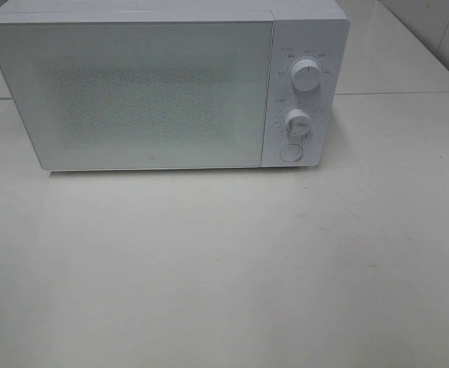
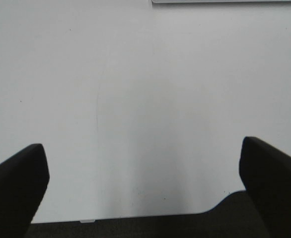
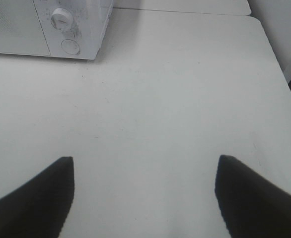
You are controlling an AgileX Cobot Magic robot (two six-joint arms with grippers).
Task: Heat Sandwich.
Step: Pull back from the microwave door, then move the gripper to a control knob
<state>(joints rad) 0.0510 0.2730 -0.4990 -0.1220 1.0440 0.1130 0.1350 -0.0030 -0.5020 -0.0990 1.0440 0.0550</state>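
The sandwich is out of view in every frame. A white microwave stands at the back of the white table with its door shut; it has two round knobs and a round button on its right panel. Neither arm shows in the exterior high view. My left gripper is open over bare tabletop near the table's front edge, nothing between its dark fingers. My right gripper is open too, over the table, with the microwave's control panel ahead of it and apart from it.
The white table spreads in front of the microwave. A second white table top adjoins behind on the right, a seam running between them. The table's right edge and a dark gap beyond it show in the right wrist view.
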